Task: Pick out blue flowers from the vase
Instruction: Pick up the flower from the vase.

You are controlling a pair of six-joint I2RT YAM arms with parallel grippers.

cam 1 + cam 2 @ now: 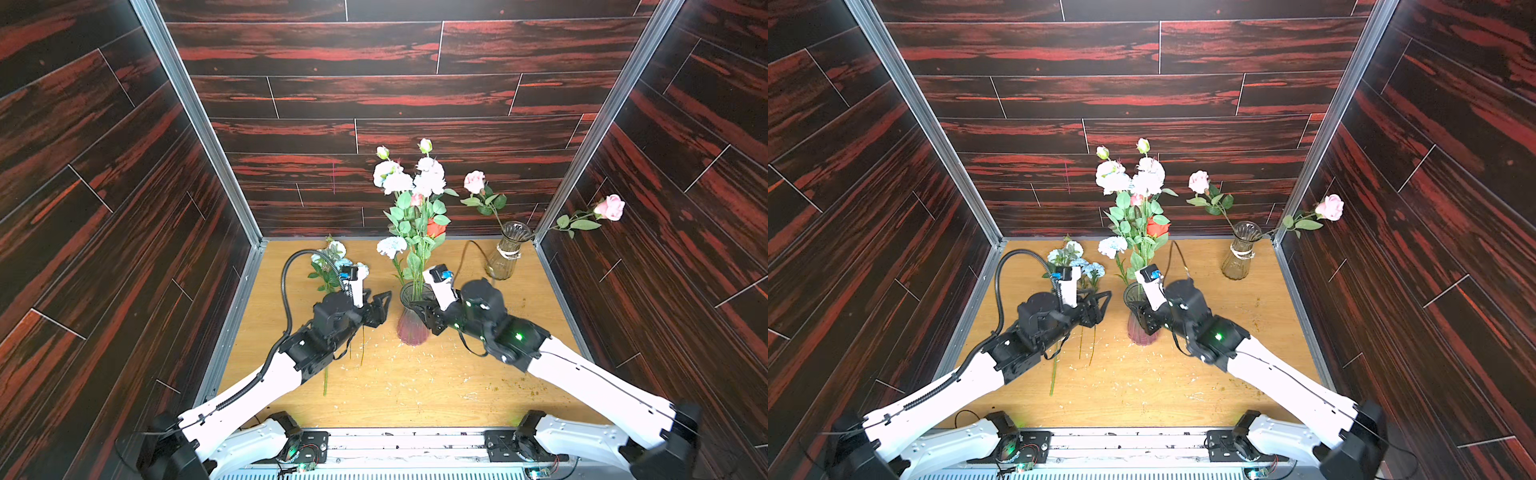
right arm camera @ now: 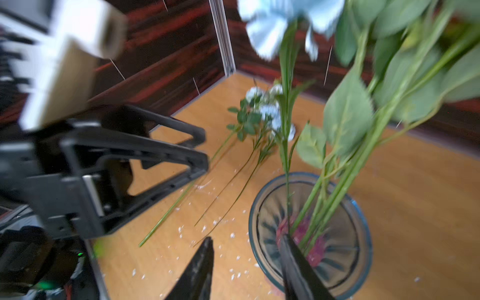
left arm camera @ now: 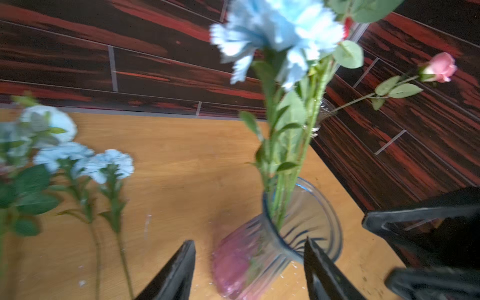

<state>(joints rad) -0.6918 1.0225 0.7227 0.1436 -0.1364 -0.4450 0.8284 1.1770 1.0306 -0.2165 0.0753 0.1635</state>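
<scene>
Several blue flowers (image 1: pixel 409 178) stand in the vase (image 1: pixel 412 330) beside a red rose (image 1: pixel 435 227); more lie on the bench (image 1: pixel 415 395) under the left arm. The right gripper (image 2: pixel 246 237), half open, straddles the vase rim and seems to clamp nothing, though blur hides contact. The left gripper (image 3: pixel 250 241) is open and empty, facing the vase. Closing on the rim could tip the glass, and tangled stems could drag the rose out.

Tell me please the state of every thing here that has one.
pink-bottomed vase: upright, holding stems.
blue flowers in vase: standing, not yet removed.
blue flowers on table: lying flat.
red rose: standing in the same vase.
clear vase: upright, holding two pink roses.
left gripper: open, empty.
right gripper: open, at the pink-bottomed vase's rim.
</scene>
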